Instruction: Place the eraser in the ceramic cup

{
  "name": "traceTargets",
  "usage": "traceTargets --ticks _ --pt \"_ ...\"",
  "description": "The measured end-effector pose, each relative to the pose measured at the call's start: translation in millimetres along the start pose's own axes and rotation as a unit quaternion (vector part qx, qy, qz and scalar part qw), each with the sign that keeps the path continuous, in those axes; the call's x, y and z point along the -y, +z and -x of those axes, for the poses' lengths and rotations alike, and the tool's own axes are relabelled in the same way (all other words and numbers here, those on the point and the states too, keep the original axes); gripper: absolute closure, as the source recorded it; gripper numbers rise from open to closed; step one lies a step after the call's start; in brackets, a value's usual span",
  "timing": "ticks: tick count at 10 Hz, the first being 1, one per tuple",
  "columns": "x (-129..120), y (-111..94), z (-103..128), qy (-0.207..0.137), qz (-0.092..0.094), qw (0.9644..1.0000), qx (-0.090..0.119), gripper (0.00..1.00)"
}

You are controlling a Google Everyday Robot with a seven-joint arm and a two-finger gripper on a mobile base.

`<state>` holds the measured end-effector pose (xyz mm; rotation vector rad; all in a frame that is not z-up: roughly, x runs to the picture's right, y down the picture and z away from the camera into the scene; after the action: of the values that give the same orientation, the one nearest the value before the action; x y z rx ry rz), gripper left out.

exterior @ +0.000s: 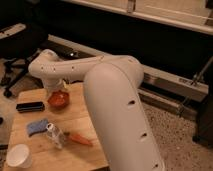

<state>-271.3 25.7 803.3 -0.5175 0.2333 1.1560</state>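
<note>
gripper [56, 86]: over red bowl [59, 99], jaws spread, empty | eraser [30, 106]: flat on surface [82, 117], just left of bowl, long axis left-right | ceramic cup [19, 156]: near-left corner, well apart | next: likely shift left, straddle short width

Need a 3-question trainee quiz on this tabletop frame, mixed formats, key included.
1. True or false: the eraser is already inside the ceramic cup.
2. The gripper hangs just above which item? A) ceramic cup B) red-orange bowl C) eraser
3. Short answer: what lies between the blue pad and the orange object?
Key: 1 false, it lies on the table; 2 B, gripper open and empty; 3 the clear bottle.
</note>
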Motion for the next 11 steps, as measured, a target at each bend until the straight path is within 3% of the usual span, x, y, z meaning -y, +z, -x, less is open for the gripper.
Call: traceTargets --ticks 5,8,10,11 --pt "0 0 1 -0.002 -0.001 1.0000 0.000 0.20" --pt "2 -3 4 -0.053 -0.014 0.9985 -0.003 0.20" --pt "-6 -7 15 -0.139 -0.015 0.9901 0.002 0.20" --pt "-12 -9 22 -0.191 -0.013 0.9815 0.006 0.20"
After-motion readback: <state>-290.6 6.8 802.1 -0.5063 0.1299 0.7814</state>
